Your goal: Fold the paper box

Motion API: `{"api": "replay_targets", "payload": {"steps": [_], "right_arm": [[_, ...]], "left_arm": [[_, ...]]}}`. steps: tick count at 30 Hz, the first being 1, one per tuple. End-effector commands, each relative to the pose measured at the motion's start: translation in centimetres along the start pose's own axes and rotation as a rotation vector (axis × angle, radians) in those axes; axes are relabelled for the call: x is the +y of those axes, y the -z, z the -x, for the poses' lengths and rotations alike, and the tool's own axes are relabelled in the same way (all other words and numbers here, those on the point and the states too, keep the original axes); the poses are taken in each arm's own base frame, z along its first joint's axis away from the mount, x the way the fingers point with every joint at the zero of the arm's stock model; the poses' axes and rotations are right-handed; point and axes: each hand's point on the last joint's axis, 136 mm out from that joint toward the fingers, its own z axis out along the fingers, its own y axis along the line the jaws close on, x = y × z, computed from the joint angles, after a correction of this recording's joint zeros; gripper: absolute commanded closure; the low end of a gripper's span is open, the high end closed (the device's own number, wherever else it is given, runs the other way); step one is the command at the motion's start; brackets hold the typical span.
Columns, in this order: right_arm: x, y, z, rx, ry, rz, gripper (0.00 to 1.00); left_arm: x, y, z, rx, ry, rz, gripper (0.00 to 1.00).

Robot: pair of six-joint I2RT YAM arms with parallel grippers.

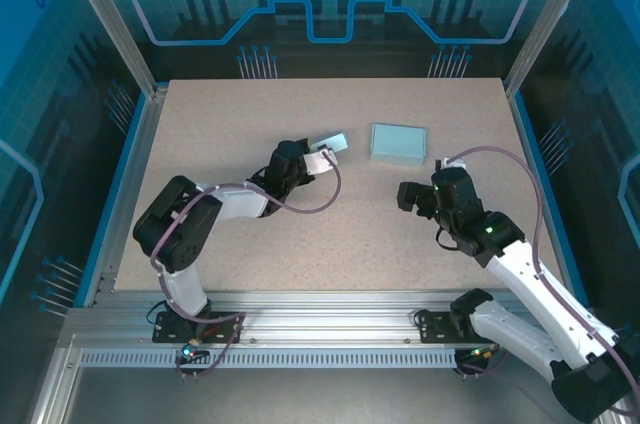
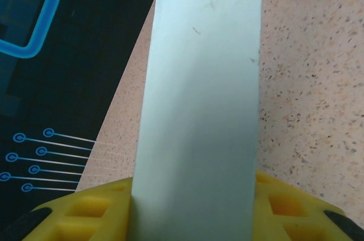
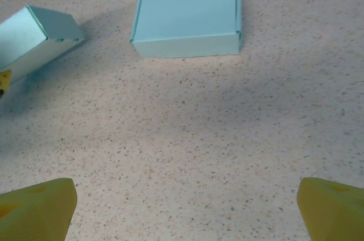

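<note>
left gripper [image 2: 193, 218]: clenched on the narrow paper box [image 2: 199, 82], with a yellow pad [image 2: 85, 212] pressed to each side of its near end.
narrow paper box: pale blue; runs from the bottom edge to the top of the left wrist frame, long face toward the camera; in the top view sits just left of centre, at the tip of the left arm [image 1: 235, 202], far end pointing right.
contact with the table [image 1: 330, 254]: cannot tell whether the held box rests on it or hangs just above; casts a shadow at upper left of the right wrist frame.
right gripper [image 3: 185, 210]: released, jaws spread wide, yellow fingertips [image 3: 37, 207] in the two lower corners of the right wrist frame, bare speckled tabletop between them, grasps nothing.
closed paper box [image 3: 187, 16]: pale blue, flat, flaps shut; lies on the table at upper middle of the right wrist frame; just right of centre in the top view.
two boxes: near each other, not touching.
right arm [image 1: 520, 264]: white with a black wrist; reaches from lower right of the top view toward centre, its tip below the closed paper box and apart from it.
</note>
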Motion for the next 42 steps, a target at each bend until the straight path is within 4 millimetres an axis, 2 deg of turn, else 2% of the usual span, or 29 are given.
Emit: {"api": "replay_targets", "payload": {"steps": [1, 8, 12, 14, 16, 19, 25, 29, 33, 37, 42], "right_arm": [[-1.5, 0.6, -0.2, -0.023, -0.009, -0.054, 0.0], [-1.5, 0.9, -0.1, -0.041, -0.023, -0.041, 0.0], [-1.4, 0.6, -0.2, -0.036, -0.026, -0.037, 0.0], [-1.3, 0.5, -0.3, -0.032, -0.027, -0.037, 0.0], [-1.2, 0.3, -0.3, -0.029, -0.027, -0.035, 0.0], [-1.0, 0.1, -0.2, -0.027, -0.025, -0.029, 0.0], [-0.7, -0.3, -0.1, -0.022, -0.017, -0.024, 0.0], [-0.8, -0.2, -0.1, -0.02, -0.011, -0.03, 0.0], [-0.9, -0.1, 0.0, -0.028, 0.002, -0.032, 0.0], [-0.9, 0.3, 0.4, -0.066, 0.007, -0.015, 0.0], [-2.0, 0.9, 1.0, -0.118, -0.028, -0.045, 0.0]], "left_arm": [[2.4, -0.7, 0.9, -0.055, -0.02, 0.094, 0.72], [-0.3, -2.8, -0.1, -0.08, -0.158, 0.076, 0.71], [-1.8, -3.4, -0.4, -0.105, -0.211, 0.067, 0.7], [-2.6, -3.4, -0.5, -0.123, -0.244, 0.059, 0.66], [-3.0, -3.3, -0.6, -0.133, -0.254, 0.063, 0.58], [-3.4, -2.9, -0.7, -0.131, -0.258, 0.058, 0.36], [-4.5, -2.2, -1.1, -0.105, -0.288, 0.046, 0.15], [-4.6, -1.1, -0.3, -0.118, -0.305, 0.082, 0.03], [-3.9, 0.5, 1.0, -0.131, -0.292, 0.152, 0.01], [-2.2, 3.0, 3.2, -0.147, -0.228, 0.25, 0.01], [3.1, 6.1, 4.2, -0.083, -0.058, 0.453, 0.01]]}}
